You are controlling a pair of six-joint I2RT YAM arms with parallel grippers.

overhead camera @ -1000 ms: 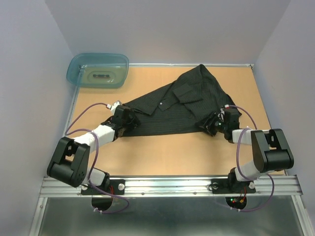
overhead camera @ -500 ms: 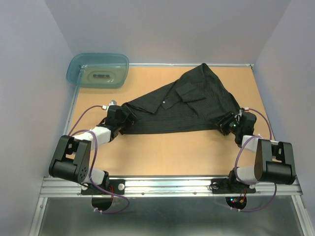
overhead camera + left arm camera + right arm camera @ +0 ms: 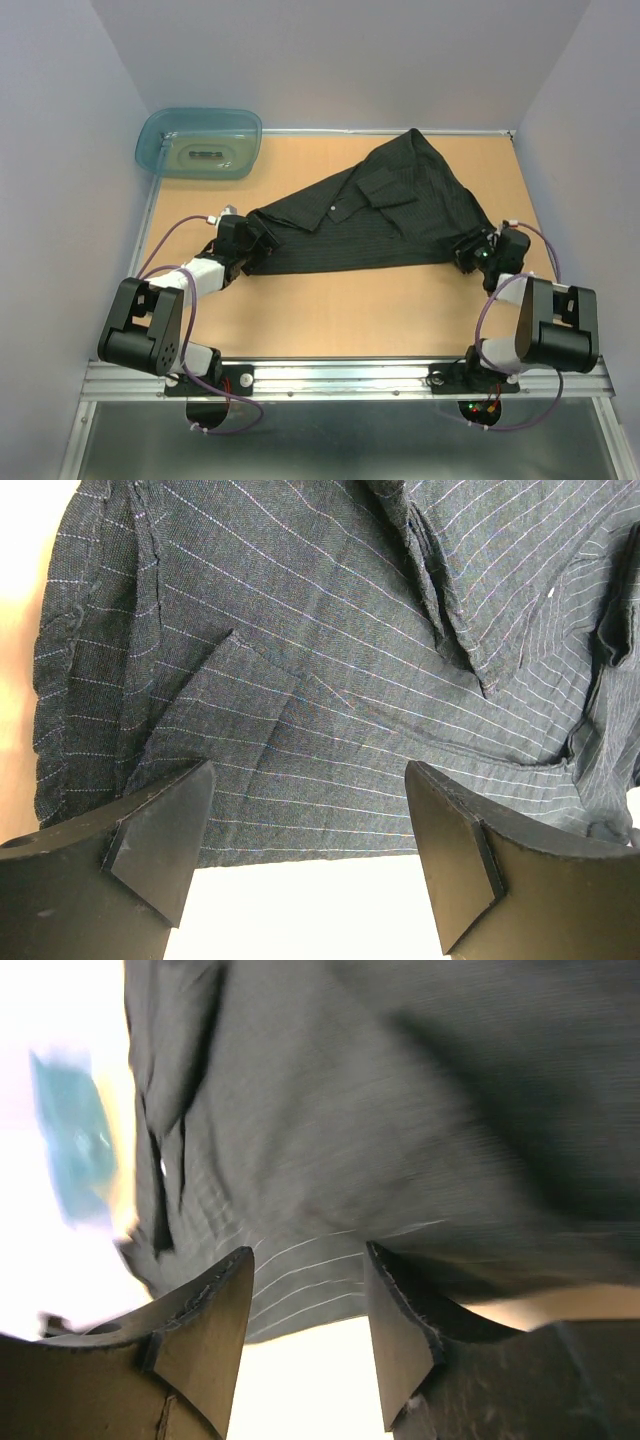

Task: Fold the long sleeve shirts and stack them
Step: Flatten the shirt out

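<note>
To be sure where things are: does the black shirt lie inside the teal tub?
No, the black shirt lies spread on the table, apart from the teal tub in the far left corner.

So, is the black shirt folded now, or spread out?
Spread out, not neatly folded: the shirt lies as one wide, wrinkled, roughly triangular sheet across the table.

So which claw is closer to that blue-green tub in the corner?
Left. The left gripper is at the left end of the shirt, on the same side of the table as the tub; the right gripper is at its right end, on the opposite side.
</note>
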